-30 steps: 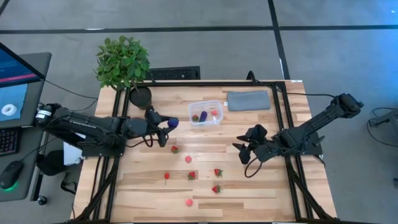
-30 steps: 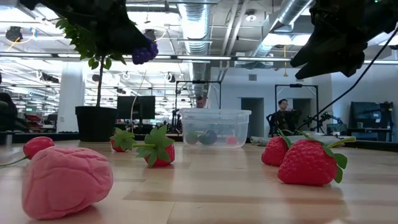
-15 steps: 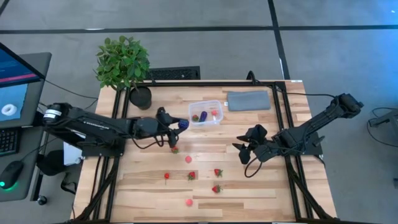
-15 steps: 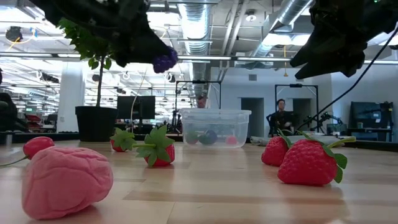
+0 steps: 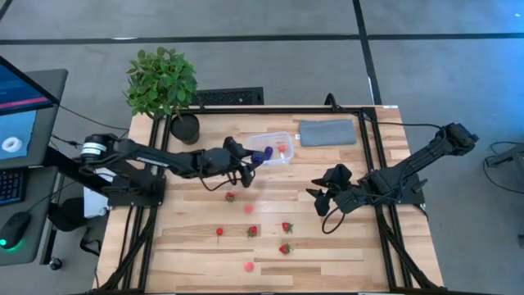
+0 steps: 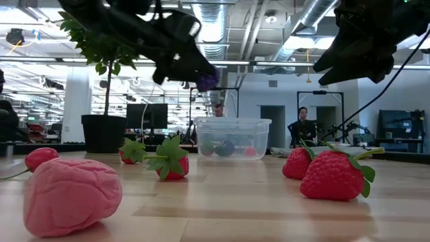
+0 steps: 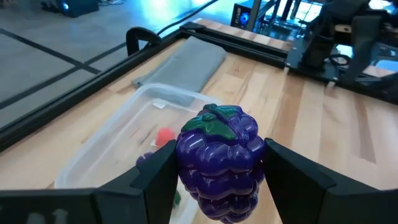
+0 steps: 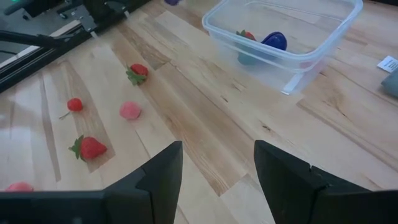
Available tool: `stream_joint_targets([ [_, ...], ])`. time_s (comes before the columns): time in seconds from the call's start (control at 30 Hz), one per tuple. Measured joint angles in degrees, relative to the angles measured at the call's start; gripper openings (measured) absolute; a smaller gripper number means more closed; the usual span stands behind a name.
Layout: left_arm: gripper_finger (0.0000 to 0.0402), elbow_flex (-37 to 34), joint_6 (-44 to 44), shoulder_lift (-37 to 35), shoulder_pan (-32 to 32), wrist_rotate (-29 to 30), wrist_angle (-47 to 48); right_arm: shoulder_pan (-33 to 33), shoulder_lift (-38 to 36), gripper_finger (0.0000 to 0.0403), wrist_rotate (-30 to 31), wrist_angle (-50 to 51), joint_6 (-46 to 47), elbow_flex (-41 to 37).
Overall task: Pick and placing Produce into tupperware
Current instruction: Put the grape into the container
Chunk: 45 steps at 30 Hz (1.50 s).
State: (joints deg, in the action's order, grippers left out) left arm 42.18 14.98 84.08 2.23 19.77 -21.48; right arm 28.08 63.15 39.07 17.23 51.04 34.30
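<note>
Left gripper (image 7: 217,186) pinches a glossy purple toy grape bunch with a green top (image 7: 217,158), held in the air over the near edge of the small clear plastic tupperware box (image 5: 272,148). Inside that box lie a few pieces already: one red strawberry (image 8: 247,35), one dark blue piece (image 8: 274,40), one small red piece (image 7: 164,135). Outside the box, about seven red and pink pieces (image 5: 252,231) remain scattered on the wooden table (image 5: 327,246). Right gripper (image 8: 217,186) waits, fingers spread and holding nothing, above the table.

Two dark jointed arms, black looping cables, broad matte-black fingers (image 8: 163,177) on each pincer.
</note>
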Motion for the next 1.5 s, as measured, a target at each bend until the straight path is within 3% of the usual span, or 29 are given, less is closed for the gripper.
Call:
stream_joint_targets([
  [0.53,0.0204,4.9,1.0,8.0,7.2,-4.6,0.9,0.0,0.0,0.0221,0.4,0.1,0.0,0.0],
  [0.9,0.0204,4.9,2.1,8.0,11.2,-6.5,1.5,0.0,0.0,0.0221,1.1,0.3,0.0,0.0],
  [1.5,0.0198,4.8,2.4,7.9,12.6,-9.0,1.5,-0.1,0.0,0.0221,2.2,0.3,-0.5,0.0],
])
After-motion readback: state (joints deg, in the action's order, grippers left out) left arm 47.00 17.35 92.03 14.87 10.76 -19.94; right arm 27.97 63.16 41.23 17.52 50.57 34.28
